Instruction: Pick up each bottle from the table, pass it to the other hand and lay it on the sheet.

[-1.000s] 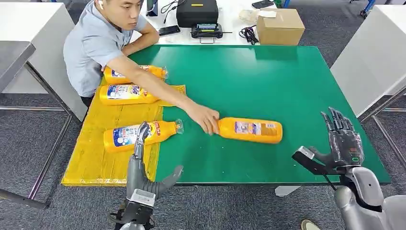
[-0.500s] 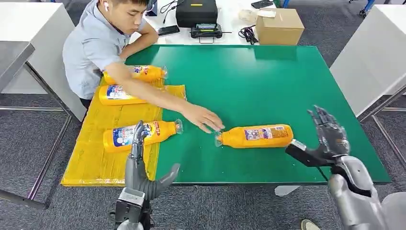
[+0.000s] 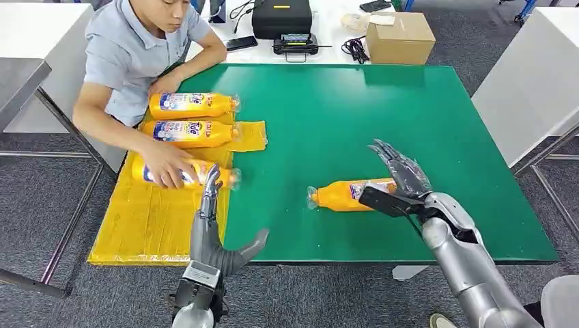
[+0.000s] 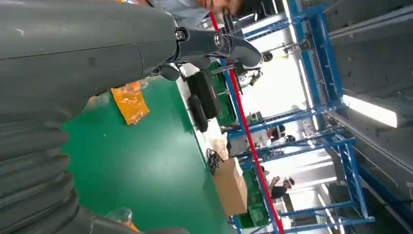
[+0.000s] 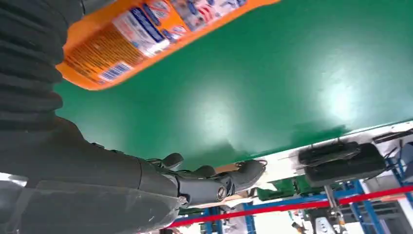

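Three bottles [image 3: 193, 106] on our sheet [image 3: 136, 219]; last bottle [image 3: 348, 195] waits, right hand [image 3: 398, 179] spread over it, left hand [image 3: 213, 229] spread, empty.

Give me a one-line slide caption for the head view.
Right hand open over the bottle on the green table; a person handles a bottle on the yellow sheet.

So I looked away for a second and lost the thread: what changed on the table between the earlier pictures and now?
The right hand swung in from the table's right edge and now hovers open over the bottle on the green table, which the person had let go. The person's hand pulled back and now rests on the near bottle on the yellow sheet, shifting it left. The left hand and the two far bottles stayed put.
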Controlling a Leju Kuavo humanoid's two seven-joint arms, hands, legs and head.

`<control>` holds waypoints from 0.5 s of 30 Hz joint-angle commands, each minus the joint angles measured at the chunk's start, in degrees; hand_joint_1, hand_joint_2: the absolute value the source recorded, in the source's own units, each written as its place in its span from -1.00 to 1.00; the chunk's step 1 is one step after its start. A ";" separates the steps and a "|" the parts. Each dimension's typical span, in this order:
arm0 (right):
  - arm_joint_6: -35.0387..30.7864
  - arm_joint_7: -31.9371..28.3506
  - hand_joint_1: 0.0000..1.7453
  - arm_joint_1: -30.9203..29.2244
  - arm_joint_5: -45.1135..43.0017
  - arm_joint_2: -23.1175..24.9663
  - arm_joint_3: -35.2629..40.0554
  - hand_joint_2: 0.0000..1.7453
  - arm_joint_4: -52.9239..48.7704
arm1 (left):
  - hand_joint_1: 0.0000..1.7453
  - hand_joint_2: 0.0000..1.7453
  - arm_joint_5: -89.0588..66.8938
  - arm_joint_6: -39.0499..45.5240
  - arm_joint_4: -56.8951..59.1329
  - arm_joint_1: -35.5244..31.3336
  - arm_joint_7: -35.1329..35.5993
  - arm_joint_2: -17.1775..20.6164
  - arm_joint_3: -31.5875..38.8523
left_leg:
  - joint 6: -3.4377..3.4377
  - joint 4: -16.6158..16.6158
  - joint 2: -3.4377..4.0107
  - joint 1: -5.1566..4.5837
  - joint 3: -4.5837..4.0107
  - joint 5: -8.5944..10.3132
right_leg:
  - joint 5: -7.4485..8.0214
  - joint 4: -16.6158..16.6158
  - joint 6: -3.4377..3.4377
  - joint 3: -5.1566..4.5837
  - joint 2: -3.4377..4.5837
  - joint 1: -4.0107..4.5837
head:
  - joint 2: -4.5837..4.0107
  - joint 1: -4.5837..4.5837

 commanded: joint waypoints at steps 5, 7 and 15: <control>2.30 3.35 -1.00 -5.37 -2.12 -1.73 6.11 1.00 7.73 | -1.00 1.00 0.63 -1.09 3.68 -1.65 0.37 1.61 -1.84 | -0.15 -0.01 0.14 0.06 0.32 -0.15 | -0.10 -0.03 -0.17 0.30 0.10 0.08 | 0.00 0.00; 3.64 4.43 -1.00 -5.57 -3.35 -2.96 6.84 1.00 7.50 | -1.00 1.00 0.81 -1.77 3.55 -1.47 0.60 1.78 -2.29 | -0.14 0.01 0.13 0.04 0.29 -0.14 | -0.10 0.00 -0.16 0.27 0.09 0.06 | 0.00 -0.02; 6.23 5.37 -1.00 -4.52 -6.27 -5.47 7.88 1.00 6.79 | -1.00 1.00 0.87 -2.15 3.91 -1.66 0.62 1.88 -2.69 | -0.10 -0.05 0.06 0.00 0.20 -0.09 | -0.06 -0.04 -0.11 0.20 0.05 0.01 | 0.00 0.00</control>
